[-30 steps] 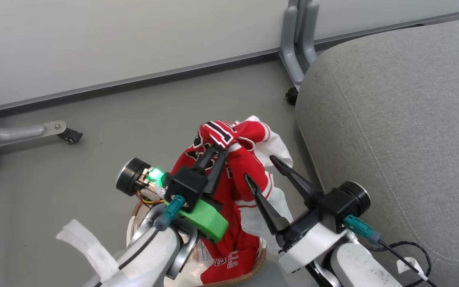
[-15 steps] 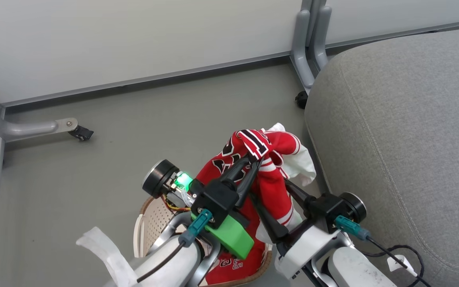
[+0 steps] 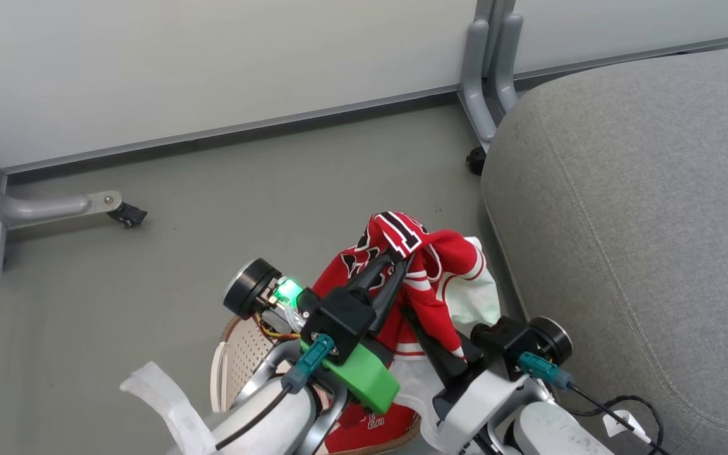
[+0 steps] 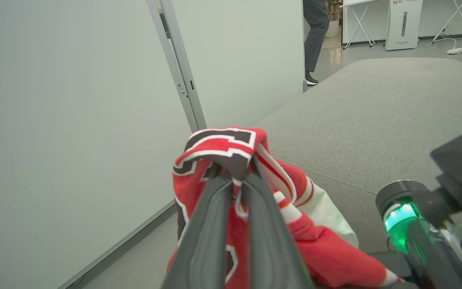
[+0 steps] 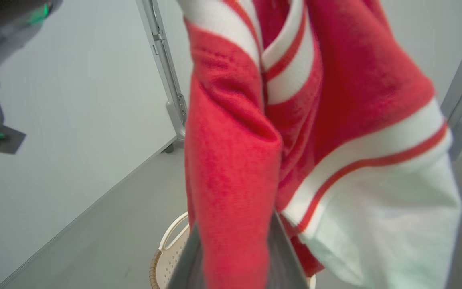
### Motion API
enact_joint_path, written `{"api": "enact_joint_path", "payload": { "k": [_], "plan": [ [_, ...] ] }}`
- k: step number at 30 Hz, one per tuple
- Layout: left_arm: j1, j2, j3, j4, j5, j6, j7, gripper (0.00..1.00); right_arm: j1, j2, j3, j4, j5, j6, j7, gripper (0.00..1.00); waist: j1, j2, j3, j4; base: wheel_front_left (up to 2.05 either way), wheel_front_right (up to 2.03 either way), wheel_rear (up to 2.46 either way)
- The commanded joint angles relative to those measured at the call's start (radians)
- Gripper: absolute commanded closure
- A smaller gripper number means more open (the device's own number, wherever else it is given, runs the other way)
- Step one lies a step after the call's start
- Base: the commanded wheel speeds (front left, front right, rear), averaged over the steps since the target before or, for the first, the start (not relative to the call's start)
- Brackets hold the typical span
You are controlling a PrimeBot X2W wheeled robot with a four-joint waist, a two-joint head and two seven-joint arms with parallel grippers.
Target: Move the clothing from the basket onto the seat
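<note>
The left gripper [image 3: 400,258] clamps its fingers on the red clothing [image 3: 446,262], held above the basket [image 3: 237,354], where the cloth's tail hangs inside. The right gripper [image 3: 424,332] has its fingers pinched shut on a striped fold lower down.

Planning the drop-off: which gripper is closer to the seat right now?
Right. The right gripper, shut on the clothing, sits just off the seat's near edge. The left gripper, also shut on the clothing, is farther toward the robot's left.
</note>
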Motion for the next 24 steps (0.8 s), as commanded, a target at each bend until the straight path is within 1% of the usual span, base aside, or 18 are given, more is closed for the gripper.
{"api": "enact_joint_path", "payload": {
  "k": [1,9,10,11,24],
  "plan": [
    [0.007,0.004,0.003,0.001,-0.003,0.006,-0.001,1.0,0.01,-0.003,-0.005,0.001,-0.007,-0.001,0.0,1.0,0.0,0.0,0.001,0.0,0.0,0.0,0.0],
    [0.0,0.008,0.0,0.006,-0.008,0.01,0.003,0.99,0.006,-0.003,-0.013,-0.011,-0.012,-0.001,0.0,1.0,0.0,0.0,0.008,-0.002,0.0,0.0,0.0],
    [0.0,0.008,0.002,0.008,-0.005,0.015,0.003,0.45,0.005,-0.003,-0.014,-0.013,-0.013,-0.001,0.0,1.0,0.0,0.0,0.009,-0.002,0.0,0.0,0.0],
    [-0.001,0.01,0.001,0.012,-0.001,0.019,0.008,0.0,0.003,-0.003,-0.014,-0.016,-0.014,-0.001,0.0,1.0,0.0,0.0,0.011,-0.002,0.0,0.0,0.0],
    [-0.013,0.012,-0.002,0.026,-0.007,0.031,0.007,0.0,0.004,-0.011,-0.028,-0.023,-0.022,-0.001,0.0,1.0,0.0,0.0,0.017,-0.004,0.0,0.0,0.0]
  ]
}}
